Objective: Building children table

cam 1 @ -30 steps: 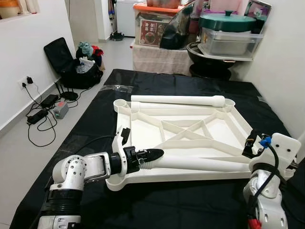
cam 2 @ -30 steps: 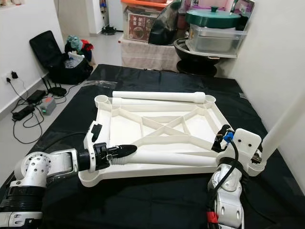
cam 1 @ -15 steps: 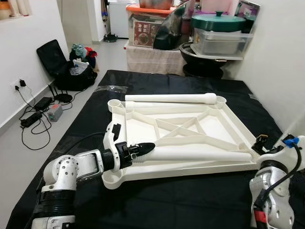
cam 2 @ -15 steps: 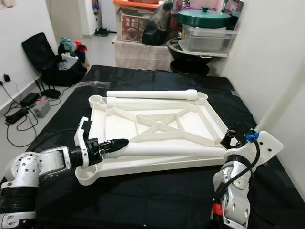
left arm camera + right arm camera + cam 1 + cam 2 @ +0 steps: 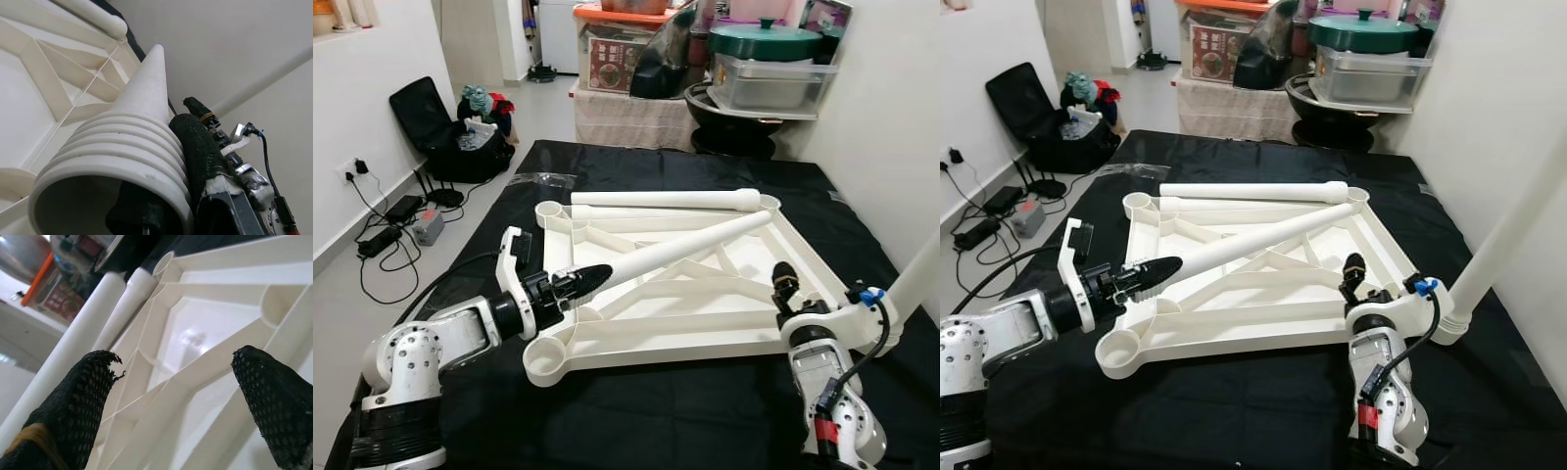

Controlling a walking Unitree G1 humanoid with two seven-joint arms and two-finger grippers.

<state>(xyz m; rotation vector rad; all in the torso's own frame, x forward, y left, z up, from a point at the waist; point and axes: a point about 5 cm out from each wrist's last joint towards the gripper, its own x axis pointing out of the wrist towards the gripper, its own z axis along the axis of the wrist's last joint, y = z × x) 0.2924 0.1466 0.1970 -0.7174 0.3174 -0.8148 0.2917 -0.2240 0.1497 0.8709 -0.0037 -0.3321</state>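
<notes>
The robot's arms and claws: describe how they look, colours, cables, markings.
Both arms are silver-grey metal with rounded joint housings. The left arm has a perforated joint, a black collar and a white bracket. The right arm carries a black cable, a blue connector and a red tag. Each claw, left and right, has black mesh-textured fingers.
</notes>
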